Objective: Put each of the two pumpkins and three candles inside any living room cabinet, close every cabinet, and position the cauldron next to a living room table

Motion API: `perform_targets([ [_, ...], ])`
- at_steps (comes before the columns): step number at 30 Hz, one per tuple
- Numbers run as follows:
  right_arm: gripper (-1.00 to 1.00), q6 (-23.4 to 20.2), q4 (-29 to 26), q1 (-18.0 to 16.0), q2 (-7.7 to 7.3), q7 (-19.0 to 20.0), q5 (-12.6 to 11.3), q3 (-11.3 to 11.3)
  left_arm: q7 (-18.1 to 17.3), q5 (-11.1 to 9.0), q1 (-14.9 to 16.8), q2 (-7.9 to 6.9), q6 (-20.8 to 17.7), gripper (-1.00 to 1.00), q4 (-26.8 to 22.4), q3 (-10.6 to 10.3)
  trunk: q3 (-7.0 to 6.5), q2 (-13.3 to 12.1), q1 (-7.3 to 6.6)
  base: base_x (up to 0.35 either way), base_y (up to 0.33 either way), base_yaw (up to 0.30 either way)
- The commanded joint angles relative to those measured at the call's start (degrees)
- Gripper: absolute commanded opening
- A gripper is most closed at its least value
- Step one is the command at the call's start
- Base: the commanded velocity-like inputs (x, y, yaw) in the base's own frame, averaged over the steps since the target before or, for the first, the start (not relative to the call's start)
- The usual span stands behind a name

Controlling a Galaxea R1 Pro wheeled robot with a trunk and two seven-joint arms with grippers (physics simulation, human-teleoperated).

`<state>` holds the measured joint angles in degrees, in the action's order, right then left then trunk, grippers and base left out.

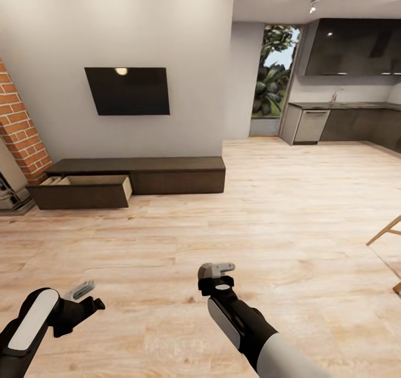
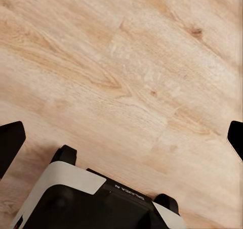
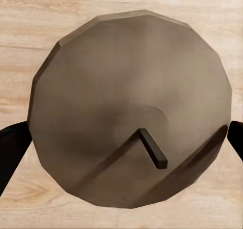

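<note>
Pale wood flooring (image 1: 234, 222) filled most of the head view. On the far left, against a white wall (image 1: 111, 27), sat the long, low, dark-brown cabinet (image 1: 167, 173), below a black television (image 1: 129, 91). Its left drawer (image 1: 83, 191) stood pulled out, showing a pale wood inside; what lay inside could not be made out. A brick column (image 1: 19, 127) rose at the far left, and a kitchen (image 1: 345, 122) lay far right.

Near the bottom, the right gripper (image 1: 217, 273) was clamped on a candle (image 3: 131, 107), a squat grey-brown stub with a short dark wick; in the right wrist view, its round top sat between the two dark fingertips (image 3: 10, 153). The left gripper (image 1: 83, 291) hung over bare floor at the near left, its fingers spread wide apart and holding nothing, with part of the robot's base (image 2: 76, 198) beneath it in the left wrist view.
</note>
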<state>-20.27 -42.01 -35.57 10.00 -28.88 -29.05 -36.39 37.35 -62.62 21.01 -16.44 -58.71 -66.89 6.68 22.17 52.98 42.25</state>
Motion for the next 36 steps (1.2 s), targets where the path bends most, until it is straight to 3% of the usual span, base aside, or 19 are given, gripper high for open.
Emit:
perform_targets([
  [1,-1.0,-0.12,-0.01,-0.02,0.0,0.11,0.09,0.0,0.0,0.01,0.0,-0.01,0.0,1.0,0.0,0.0,0.0,0.0,0.0,0.332,0.0,0.0],
  [10,-1.0,-0.49,0.0,-0.02,0.0,0.3,0.01,0.14,0.0,-0.02,0.0,0.0,0.0,1.0,0.0,0.02,0.02,0.0,0.0,0.318,0.031,0.017],
  [21,-1.0,-1.11,0.03,-0.02,0.0,0.25,-0.08,0.26,0.0,0.01,0.0,0.0,0.0,1.0,0.0,0.02,0.59,0.0,0.0,0.299,0.05,0.184],
  [36,-1.0,-0.88,0.08,-0.01,0.0,0.44,-0.13,0.18,0.0,0.04,0.0,-0.05,0.0,1.0,0.0,0.0,0.62,0.0,0.0,0.329,0.016,0.007],
])
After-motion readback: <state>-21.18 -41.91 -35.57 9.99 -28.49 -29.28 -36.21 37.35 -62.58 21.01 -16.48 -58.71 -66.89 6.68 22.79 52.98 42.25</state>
